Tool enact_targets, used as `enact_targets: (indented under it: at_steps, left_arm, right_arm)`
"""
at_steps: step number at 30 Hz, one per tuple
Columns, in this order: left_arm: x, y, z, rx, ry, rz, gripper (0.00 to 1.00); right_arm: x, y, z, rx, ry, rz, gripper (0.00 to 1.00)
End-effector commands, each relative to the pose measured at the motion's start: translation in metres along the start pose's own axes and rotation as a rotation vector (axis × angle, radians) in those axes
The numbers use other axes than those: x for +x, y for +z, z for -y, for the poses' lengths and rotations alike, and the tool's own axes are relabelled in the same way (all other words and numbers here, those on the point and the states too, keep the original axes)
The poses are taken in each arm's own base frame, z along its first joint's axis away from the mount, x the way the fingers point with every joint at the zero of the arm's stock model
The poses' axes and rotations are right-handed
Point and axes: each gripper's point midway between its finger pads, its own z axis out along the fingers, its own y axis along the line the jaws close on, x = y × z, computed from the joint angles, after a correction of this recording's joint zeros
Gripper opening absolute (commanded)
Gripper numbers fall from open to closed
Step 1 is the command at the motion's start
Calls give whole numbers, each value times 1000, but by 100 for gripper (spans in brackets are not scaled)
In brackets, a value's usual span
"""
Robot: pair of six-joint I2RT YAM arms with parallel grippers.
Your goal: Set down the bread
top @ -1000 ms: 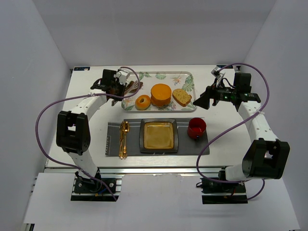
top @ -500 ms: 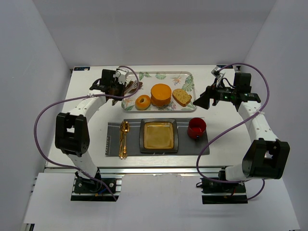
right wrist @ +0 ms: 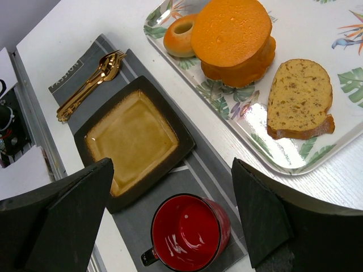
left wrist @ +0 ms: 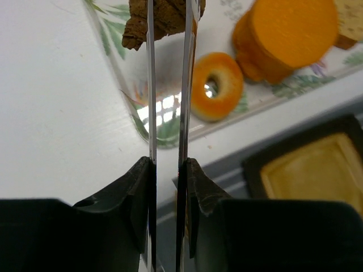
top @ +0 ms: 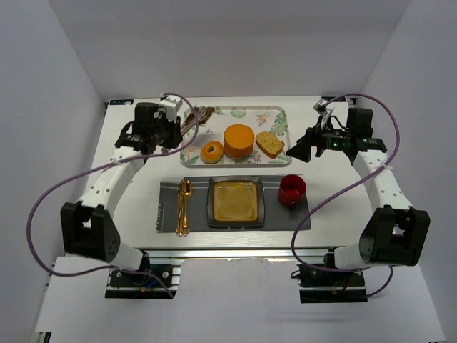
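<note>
The bread (left wrist: 138, 28), dark brown and lumpy, hangs pinched between the tips of metal tongs (left wrist: 151, 102) over the left end of the floral tray (left wrist: 127, 85). My left gripper (left wrist: 167, 164) is shut on the tongs' two blades. In the top view that gripper (top: 163, 130) is left of the tray, and the tongs (top: 191, 121) reach over its far left corner. My right gripper (right wrist: 172, 170) is open and holds nothing; it hovers right of the tray, beyond the red mug (right wrist: 190, 233).
On the tray (top: 278, 114) lie a glazed ring donut (top: 211, 158), an orange round block (top: 239, 141) and a speckled bread slice (top: 270, 144). In front, a grey placemat (top: 168, 214) carries gold cutlery (top: 184, 206), a square brown plate (top: 235, 201) and the mug (top: 292, 190).
My left arm has swung out to the left. Its gripper has risen, and the tongs with the bread now point at the tray's far left corner. The right arm is unmoved.
</note>
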Motion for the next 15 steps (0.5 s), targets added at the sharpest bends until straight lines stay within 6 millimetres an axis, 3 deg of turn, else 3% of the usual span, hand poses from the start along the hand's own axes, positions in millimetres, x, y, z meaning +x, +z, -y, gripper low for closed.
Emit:
enact_targets:
  at_steps: [1,3,5,6,7,11,15]
  left_arm:
    - [-11,-48,34,115,-18,77,0]
    - [8,-61,48,163,-32,53,0]
    - [12,-88,71,243,-27,83,0]
    - [26,-92,77,267,-30,68,0]
    - [23,-111,89,301,-6,117,0]
    - [48,-140,115,390,-30,113,0]
    - [77,-149,136,474,-46,41,0]
  right_arm:
    - [-16,-5,-7,-12,-42,34,89]
    - [-17,-5,-7,-14,-41,33,89]
    - [-17,-5,-7,-14,-43,28,89]
    - [-19,-6,-7,-14,-49,29,89]
    - [-18,-6,-7,-15,-51,24,89]
    - [-20,-7,-8,-21,-67,24,89]
    - [-23,-7,-8,-29,-83,28,84]
